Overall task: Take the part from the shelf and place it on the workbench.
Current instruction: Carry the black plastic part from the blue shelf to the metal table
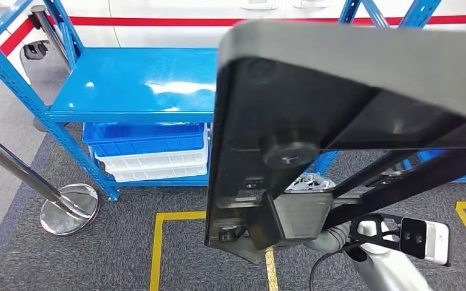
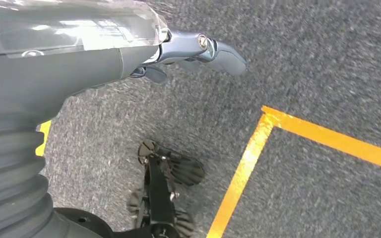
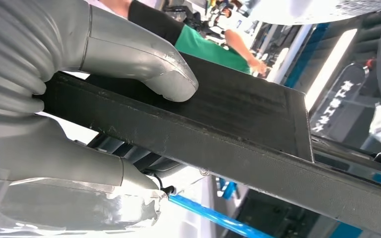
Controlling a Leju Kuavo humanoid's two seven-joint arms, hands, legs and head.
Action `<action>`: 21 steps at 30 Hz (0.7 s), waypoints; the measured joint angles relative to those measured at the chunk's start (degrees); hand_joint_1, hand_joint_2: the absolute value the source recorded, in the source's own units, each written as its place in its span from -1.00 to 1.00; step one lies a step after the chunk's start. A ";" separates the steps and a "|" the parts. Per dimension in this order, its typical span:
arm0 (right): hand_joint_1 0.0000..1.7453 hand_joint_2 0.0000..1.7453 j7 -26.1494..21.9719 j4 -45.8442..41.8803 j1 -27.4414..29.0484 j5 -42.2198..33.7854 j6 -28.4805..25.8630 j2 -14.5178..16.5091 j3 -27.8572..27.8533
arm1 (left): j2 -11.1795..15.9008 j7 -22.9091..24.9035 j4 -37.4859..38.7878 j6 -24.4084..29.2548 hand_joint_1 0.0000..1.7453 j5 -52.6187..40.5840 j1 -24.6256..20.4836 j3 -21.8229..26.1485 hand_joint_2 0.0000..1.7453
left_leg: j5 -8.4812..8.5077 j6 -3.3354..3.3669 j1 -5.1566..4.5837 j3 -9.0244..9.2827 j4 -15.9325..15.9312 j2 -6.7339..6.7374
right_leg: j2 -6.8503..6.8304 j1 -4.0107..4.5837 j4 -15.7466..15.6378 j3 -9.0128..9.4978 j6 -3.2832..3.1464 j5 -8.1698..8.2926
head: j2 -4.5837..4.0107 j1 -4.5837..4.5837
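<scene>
The part (image 1: 340,109) is a large flat dark grey panel with black ribs and a round boss on its underside. It is lifted close to my head camera and hides the right half of that view. My right arm (image 1: 388,267) rises under it from the lower right. In the right wrist view my right hand (image 3: 39,49) grips the panel's edge (image 3: 238,124), with the thumb (image 3: 149,69) pressed on its flat face. My left hand (image 2: 129,54) hangs over the carpet with its fingers (image 2: 218,52) loosely apart, holding nothing.
The blue shelf (image 1: 133,85) stands ahead with a bare top board; blue bins (image 1: 145,138) and white bins (image 1: 155,162) are stacked below it. A chrome post base (image 1: 70,209) sits at the left. Yellow floor tape (image 1: 158,242) marks the grey carpet. A person in green (image 3: 203,44) stands behind.
</scene>
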 joint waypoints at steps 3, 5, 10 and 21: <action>1.00 1.00 0.01 0.54 0.50 0.04 0.21 0.00 -0.82 | -0.01 0.00 -0.01 -0.62 -1.00 -0.08 0.21 0.03 1.00 | 0.06 -0.07 -0.29 -0.60 0.64 -0.01 | -0.02 0.18 -7.15 4.95 -0.76 3.70 | 0.00 0.00; 1.00 1.00 0.01 0.70 0.50 0.03 -0.62 0.03 -1.10 | -0.04 0.01 -0.01 -1.08 -1.00 -0.39 0.24 0.03 1.00 | 0.08 -0.37 -0.54 -0.97 0.96 -0.02 | -0.12 0.53 -13.63 8.50 -1.48 5.39 | 0.00 0.00; 1.00 1.00 -0.02 0.80 0.96 1.21 -2.23 0.07 -1.54 | 0.16 0.90 -0.07 -1.28 -1.00 -0.82 0.42 0.03 1.00 | -0.52 -1.73 -0.64 -2.12 2.09 -0.28 | -0.64 0.40 -16.31 9.22 -2.40 5.78 | 0.00 0.00; 1.00 1.00 -0.04 0.44 2.81 7.28 -1.28 0.02 -1.93 | 1.49 3.73 -0.39 0.05 -1.00 -0.73 0.57 0.31 1.00 | 0.41 -3.13 0.34 -2.20 1.97 2.98 | -4.68 0.35 -15.93 9.30 -1.79 5.66 | 0.00 0.00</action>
